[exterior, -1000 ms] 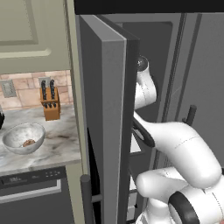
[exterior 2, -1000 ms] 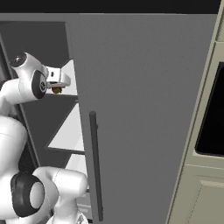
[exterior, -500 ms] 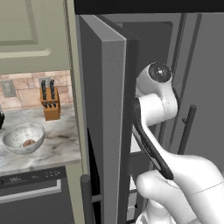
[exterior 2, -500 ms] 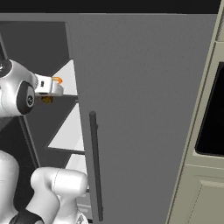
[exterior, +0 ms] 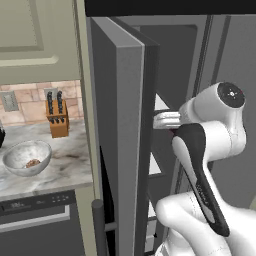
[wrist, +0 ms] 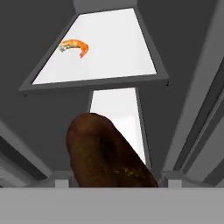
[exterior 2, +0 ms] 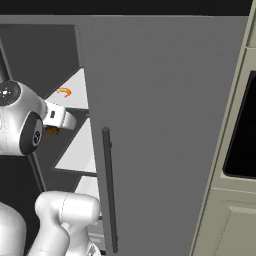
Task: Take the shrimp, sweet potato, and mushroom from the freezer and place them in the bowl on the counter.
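Note:
My gripper (wrist: 114,178) is shut on a brown sweet potato (wrist: 103,151), which bulks large between the finger tips in the hand view. In the right base view the gripper (exterior 2: 52,130) hangs just in front of the freezer's white shelves (exterior 2: 75,145), left of the closed fridge door (exterior 2: 165,125). The shrimp (wrist: 74,46), small, curved and orange, lies on the upper shelf (wrist: 109,52) beyond the hand; the shrimp (exterior 2: 63,92) also shows from the right base. The bowl (exterior: 20,154) sits on the counter (exterior: 67,162) at the left with a brown lump (exterior: 33,163) inside. The mushroom cannot be told apart.
The open freezer door (exterior: 125,150) stands edge-on between the arm and the counter. Its long bar handle (exterior 2: 109,190) runs vertically. A knife block (exterior: 57,117) stands behind the bowl, a dark dishwasher (exterior: 35,225) sits under the counter, and a wall oven (exterior 2: 242,125) is at the right.
The arm has drawn back and lowered from the upper shelf with the sweet potato in the gripper. The shrimp, which the hand hid earlier, now shows on the shelf.

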